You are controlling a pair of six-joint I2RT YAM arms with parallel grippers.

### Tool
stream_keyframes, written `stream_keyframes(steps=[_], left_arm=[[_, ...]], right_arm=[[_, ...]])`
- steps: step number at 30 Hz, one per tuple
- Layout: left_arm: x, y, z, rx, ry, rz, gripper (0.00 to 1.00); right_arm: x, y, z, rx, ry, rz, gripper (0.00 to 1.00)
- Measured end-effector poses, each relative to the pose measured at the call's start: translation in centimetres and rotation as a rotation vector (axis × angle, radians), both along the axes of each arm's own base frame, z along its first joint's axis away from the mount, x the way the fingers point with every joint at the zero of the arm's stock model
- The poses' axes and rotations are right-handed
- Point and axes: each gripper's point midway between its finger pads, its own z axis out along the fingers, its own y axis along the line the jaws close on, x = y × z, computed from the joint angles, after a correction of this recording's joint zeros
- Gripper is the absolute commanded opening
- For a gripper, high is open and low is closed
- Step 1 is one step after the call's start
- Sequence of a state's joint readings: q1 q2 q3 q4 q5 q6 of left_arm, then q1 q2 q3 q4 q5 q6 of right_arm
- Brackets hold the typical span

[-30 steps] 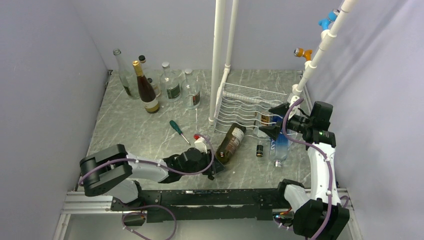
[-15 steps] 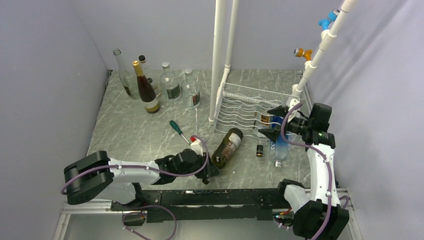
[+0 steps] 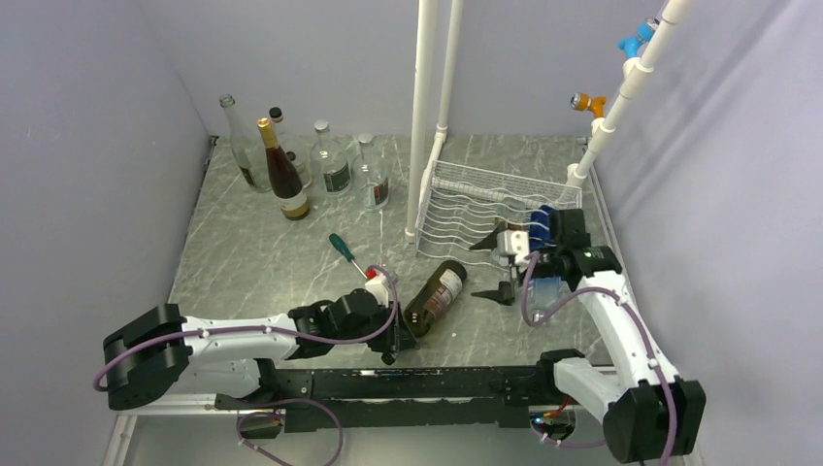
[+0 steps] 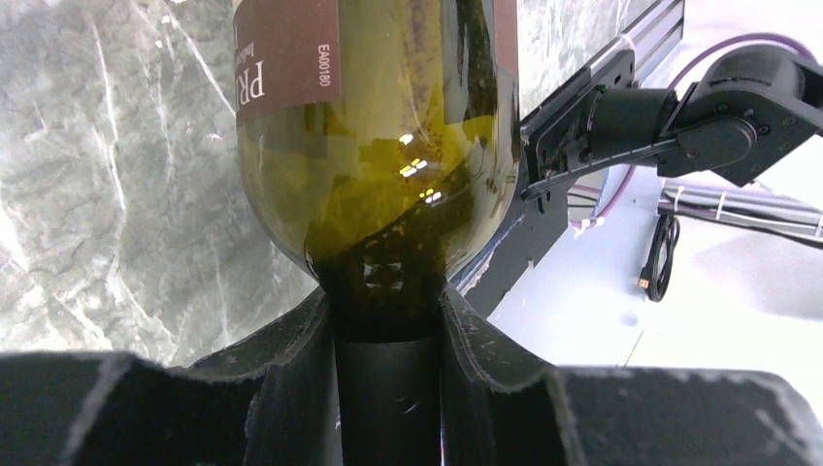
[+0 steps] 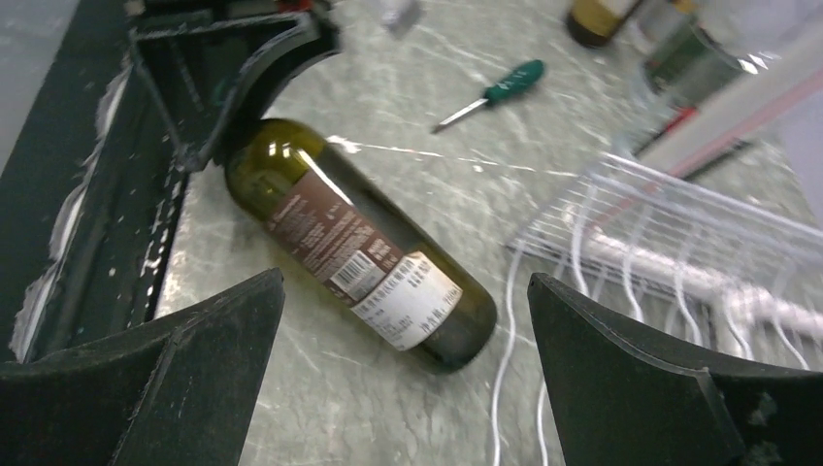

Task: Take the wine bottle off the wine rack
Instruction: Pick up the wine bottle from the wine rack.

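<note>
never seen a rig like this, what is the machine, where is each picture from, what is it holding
Two robot arms are bolted at the near edge of a table. One picture looks down from above; the other two come from cameras on the wrists. The left arm has its jaws shut on the neck of a green wine bottle held above the table, near the white wire wine rack. The right arm has open jaws, holding nothing. A screwdriver and standing bottles are there too.

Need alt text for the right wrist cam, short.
A green wine bottle is held tilted above the marble table, its neck gripped by the left hand at upper left. The right hand, open, frames the bottom corners; a white wire rack sits right, a green-handled screwdriver beyond.
</note>
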State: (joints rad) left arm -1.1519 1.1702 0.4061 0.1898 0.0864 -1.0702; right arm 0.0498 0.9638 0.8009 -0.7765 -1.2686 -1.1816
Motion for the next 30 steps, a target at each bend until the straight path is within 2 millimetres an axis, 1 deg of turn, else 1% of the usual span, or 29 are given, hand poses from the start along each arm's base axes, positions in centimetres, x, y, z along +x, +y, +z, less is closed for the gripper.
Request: stream_keyframes(steps=[3, 6, 15, 17, 20, 24, 30], left_arm=[[-0.2, 0.2, 0.4, 0.016, 0.001, -0.013, 0.0], [-0.4, 0.3, 0.9, 0.031, -0.003, -0.03, 0.0], [-0.6, 0.2, 2.1, 0.062, 0.005, -0.073, 0.0], [-0.5, 0.3, 2.3, 0.071, 0.008, -0.081, 0.0], [-0.5, 0.3, 2.8, 0.071, 0.016, -0.092, 0.0], [-0.3, -0.1, 3.4, 0.057, 0.029, -0.107, 0.0], [-0.2, -0.6, 3.2, 0.066, 0.056, -0.126, 0.0]], right_arm=[[-1.3, 1.7, -1.6, -0.055, -0.021, 0.114, 1.0], [-2.2, 2.9, -3.1, -0.114, -0.051, 0.204, 1.0], [-4.4, 5.6, -7.0, -0.303, -0.131, 0.395, 1.0], [-4.4, 6.1, -7.5, -0.341, -0.163, 0.417, 1.0], [-3.9, 6.8, -8.0, -0.388, -0.214, 0.418, 1.0], [-3.3, 7.6, -8.4, -0.433, -0.274, 0.415, 1.0], [-3.8, 8.3, -10.5, -0.492, -0.301, 0.437, 1.0]])
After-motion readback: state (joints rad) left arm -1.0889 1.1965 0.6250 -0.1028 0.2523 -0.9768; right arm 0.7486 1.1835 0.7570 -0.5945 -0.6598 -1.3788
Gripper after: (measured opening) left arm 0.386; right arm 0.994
